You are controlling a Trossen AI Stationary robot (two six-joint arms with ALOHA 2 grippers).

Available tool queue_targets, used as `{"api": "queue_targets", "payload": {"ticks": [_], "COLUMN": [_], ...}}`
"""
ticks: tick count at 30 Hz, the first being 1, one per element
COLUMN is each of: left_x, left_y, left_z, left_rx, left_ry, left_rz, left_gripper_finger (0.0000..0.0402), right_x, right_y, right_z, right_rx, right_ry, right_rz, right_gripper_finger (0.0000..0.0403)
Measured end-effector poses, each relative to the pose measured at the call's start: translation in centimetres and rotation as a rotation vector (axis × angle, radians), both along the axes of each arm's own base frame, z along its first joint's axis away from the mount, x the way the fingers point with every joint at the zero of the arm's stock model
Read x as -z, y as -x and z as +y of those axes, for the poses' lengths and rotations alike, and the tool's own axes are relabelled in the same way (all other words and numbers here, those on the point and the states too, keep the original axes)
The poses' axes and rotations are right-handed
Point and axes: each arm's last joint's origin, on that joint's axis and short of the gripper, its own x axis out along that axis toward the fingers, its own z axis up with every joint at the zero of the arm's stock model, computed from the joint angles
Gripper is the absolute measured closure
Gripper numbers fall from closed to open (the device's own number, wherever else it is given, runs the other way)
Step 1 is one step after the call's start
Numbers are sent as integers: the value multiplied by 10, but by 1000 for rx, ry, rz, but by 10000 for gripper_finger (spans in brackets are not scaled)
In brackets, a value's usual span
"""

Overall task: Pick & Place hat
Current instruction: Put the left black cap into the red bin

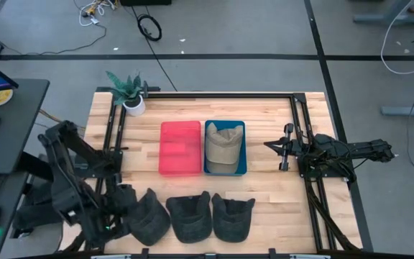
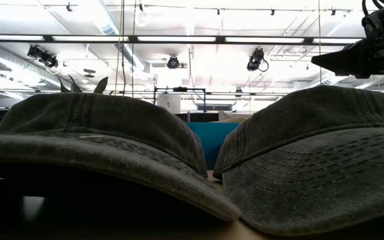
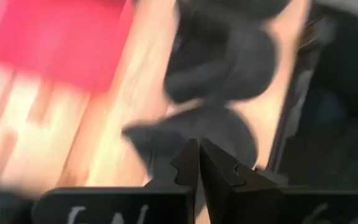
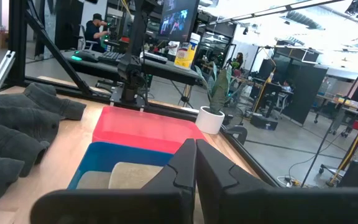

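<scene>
Three dark grey hats lie in a row along the near edge: left, middle and right. A tan hat lies inside the blue bin, beside the red bin. My left gripper is shut and raised at the left hat's left side; in its blurred wrist view the dark hats show just ahead. My right gripper is shut and hovers right of the blue bin, pointing toward it. My left gripper's shut fingers show at the edge of the left dark hat in the image. The blurred view does not let me tell whether they touch it or are above it.
A potted plant stands at the far left corner. Black frame rails run along the far edge and both sides of the table. In the low view, two dark hats fill the foreground. Bare wood lies between bins and hats.
</scene>
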Motion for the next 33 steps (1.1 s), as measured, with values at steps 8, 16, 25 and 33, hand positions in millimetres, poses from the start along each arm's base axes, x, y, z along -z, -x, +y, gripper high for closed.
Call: {"api": "queue_targets", "payload": {"ticks": [8,16,25,33], "left_x": [35,70,106,144], "left_y": [-15,-30,-42,-40], "left_z": [-14,-30,-40,-36], "left_rx": [-84,-92,-87,-106], "left_ry": [-9,-21,60,105], "left_rz": [197,319,301,366], "left_gripper_finger": [385,333,227,179], "right_x": [0,0,0,0], "right_y": [0,0,0,0], "right_z": [0,0,0,0], "right_rx": [0,0,0,0], "right_ry": [0,0,0,0], "right_rz": [0,0,0,0], "right_gripper_finger": [389,389,389,389]}}
